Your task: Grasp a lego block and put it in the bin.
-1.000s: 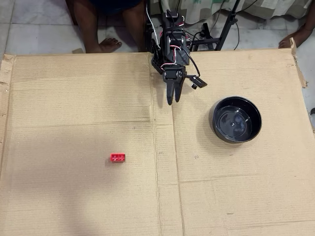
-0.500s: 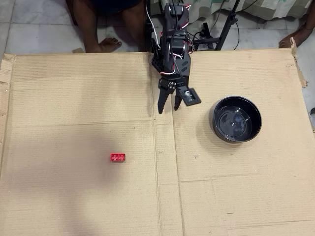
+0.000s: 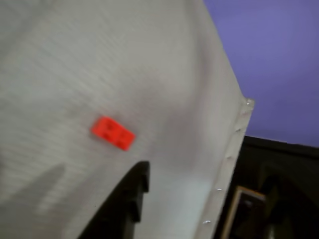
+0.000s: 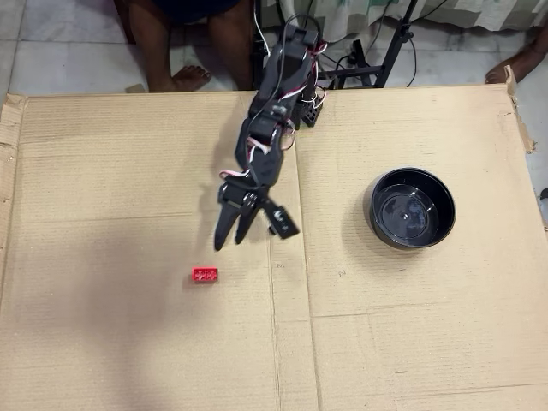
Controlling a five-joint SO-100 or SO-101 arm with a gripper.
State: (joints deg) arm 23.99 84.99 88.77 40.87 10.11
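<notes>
Overhead view shows me the lego block (image 4: 205,275) lying just below-left of my gripper (image 4: 229,239), long axis left-right, fingers slightly spread and holding nothing.

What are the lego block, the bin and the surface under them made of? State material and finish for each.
Lego block: likely hard plastic, bright red, moulded studs on top. Bin: glossy black bowl with highlights inside, plastic or glazed ceramic, cannot tell which. Surface: matte brown corrugated cardboard, fine ribbing and fold seams visible.
</notes>
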